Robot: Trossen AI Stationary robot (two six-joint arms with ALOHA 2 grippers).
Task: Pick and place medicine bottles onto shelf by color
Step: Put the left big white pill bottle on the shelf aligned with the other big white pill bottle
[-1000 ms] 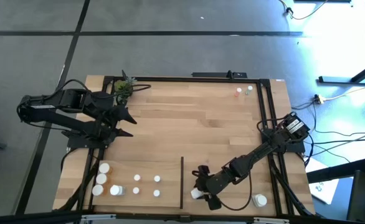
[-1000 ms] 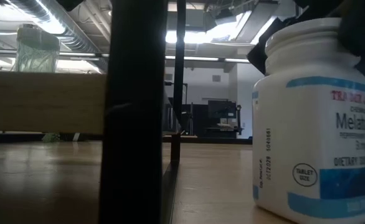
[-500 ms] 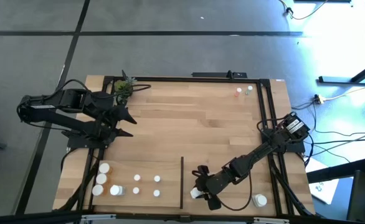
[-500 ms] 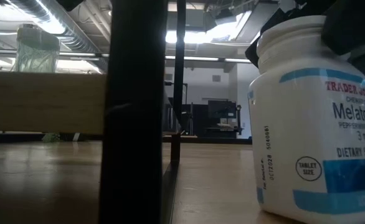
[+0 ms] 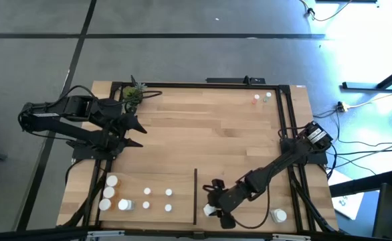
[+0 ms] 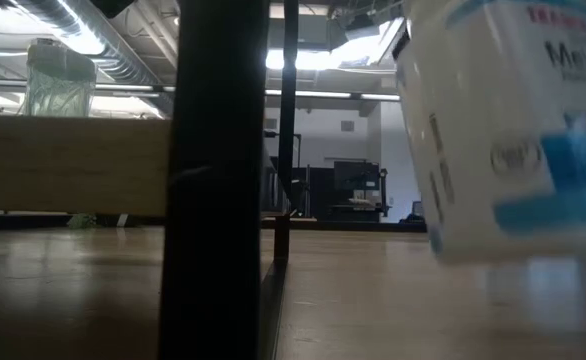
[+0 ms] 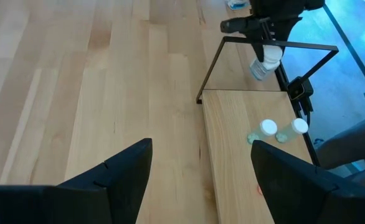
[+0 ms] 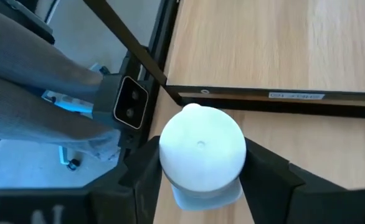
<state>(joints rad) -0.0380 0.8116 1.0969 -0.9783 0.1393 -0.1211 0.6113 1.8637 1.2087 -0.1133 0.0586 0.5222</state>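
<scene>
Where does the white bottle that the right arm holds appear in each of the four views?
High view: white bottle near the bottom edge, just right of the black divider strip.
Low view: fills the upper right, lifted off the wood.
Left wrist view: small, at the top, under the far arm.
Right wrist view: its white cap between the jaws.
Shared landmark: the divider strip.

Both arms [image 5: 82,120] are matte black, built of jointed angular segments. The right arm [image 5: 276,166] carries a white-labelled block near its base, black cables trailing off beside it.
</scene>
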